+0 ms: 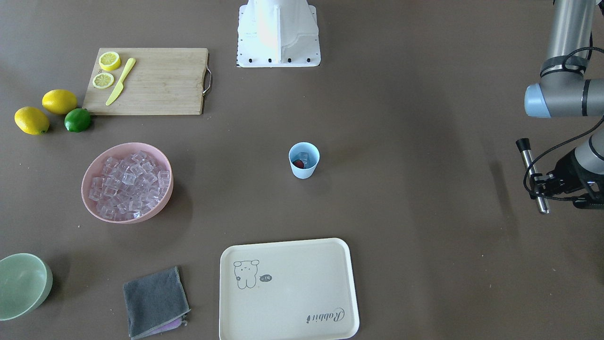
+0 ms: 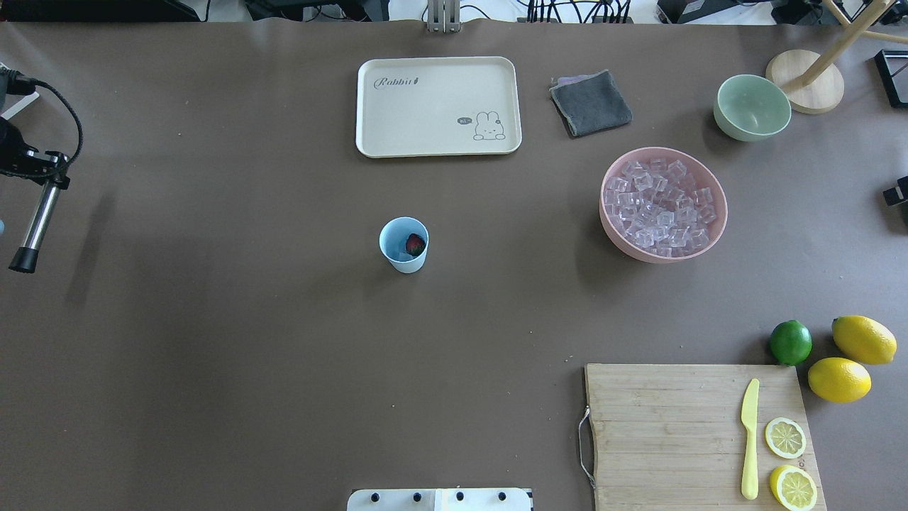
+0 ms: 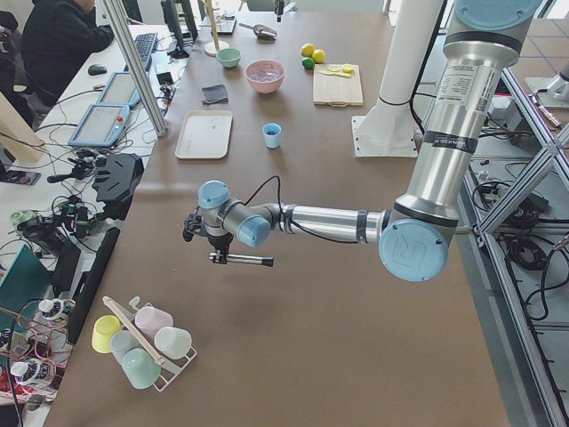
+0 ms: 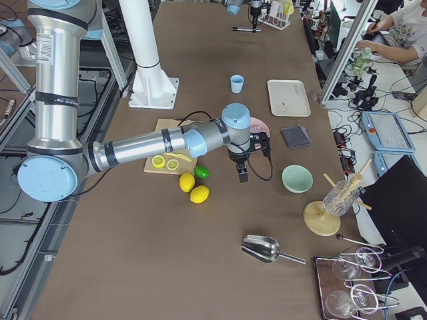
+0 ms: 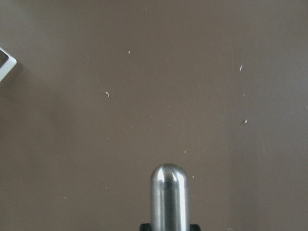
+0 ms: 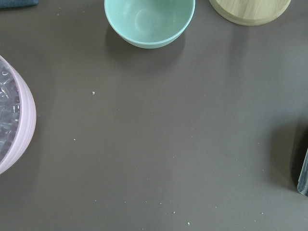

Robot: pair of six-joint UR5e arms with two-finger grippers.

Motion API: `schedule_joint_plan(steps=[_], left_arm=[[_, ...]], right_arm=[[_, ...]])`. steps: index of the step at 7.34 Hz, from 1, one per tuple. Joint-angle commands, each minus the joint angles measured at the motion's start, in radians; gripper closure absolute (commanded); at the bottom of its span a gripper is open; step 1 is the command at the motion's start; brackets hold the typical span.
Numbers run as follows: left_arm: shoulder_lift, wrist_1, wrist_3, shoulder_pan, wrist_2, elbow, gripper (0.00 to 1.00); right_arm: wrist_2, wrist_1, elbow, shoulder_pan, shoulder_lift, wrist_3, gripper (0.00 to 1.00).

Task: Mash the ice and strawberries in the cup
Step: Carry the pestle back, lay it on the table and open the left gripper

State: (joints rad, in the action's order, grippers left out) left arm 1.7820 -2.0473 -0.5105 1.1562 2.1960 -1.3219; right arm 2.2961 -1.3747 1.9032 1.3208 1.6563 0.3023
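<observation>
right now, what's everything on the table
cup: one, light blue, table centre
strawberry: one, red, in cup
pink bowl: one, robot's right
ice: many clear cubes in pink bowl, some in cup
green bowl: one, pale, far right
tray: one, cream, far centre
cloth: one, grey, beside tray
cutting board: one, wooden, near right
knife: one, yellow, on board
lemon halves: two, on board
lemons: two, yellow, beside board
lime: one, green, beside lemons
muddler: one, steel, held far left
left gripper: shut on muddler, far left
right gripper: beside pink bowl, state unclear

Left gripper (image 1: 539, 185) clamped on a steel rod (image 1: 528, 160), right arm (image 4: 133, 150) outstretched.
</observation>
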Motion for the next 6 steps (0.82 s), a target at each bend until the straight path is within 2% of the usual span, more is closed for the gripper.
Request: schedule_joint_plan(steps=[1, 2, 3, 4, 5, 6], left_arm=[[-0.022, -0.103, -0.003, -0.006, -0.002, 0.073, 0.53], [-0.022, -0.103, -0.003, -0.009, -0.004, 0.058, 0.15], [-0.022, -0.099, -0.002, 0.002, 0.001, 0.043, 0.02], [-0.004, -0.071, 0.000, 0.092, 0.036, 0.017, 0.01], [0.013, 0.028, 0.016, 0.200, 0.162, -0.041, 0.01], [0.014, 0.145, 0.106, 0.297, 0.185, -0.118, 0.01]], right_arm=[[-0.003, -0.001, 0.001, 0.000, -0.010, 0.001, 0.01], [-0.003, -0.001, 0.001, 0.001, -0.009, 0.000, 0.01], [-0.003, -0.001, 0.001, 0.000, -0.003, -0.002, 0.01], [-0.001, -0.001, 0.002, 0.001, 0.000, -0.002, 0.01], [-0.001, -0.003, 0.001, 0.002, 0.002, -0.002, 0.01], [0.000, -0.010, -0.004, 0.002, 0.007, -0.002, 0.01]])
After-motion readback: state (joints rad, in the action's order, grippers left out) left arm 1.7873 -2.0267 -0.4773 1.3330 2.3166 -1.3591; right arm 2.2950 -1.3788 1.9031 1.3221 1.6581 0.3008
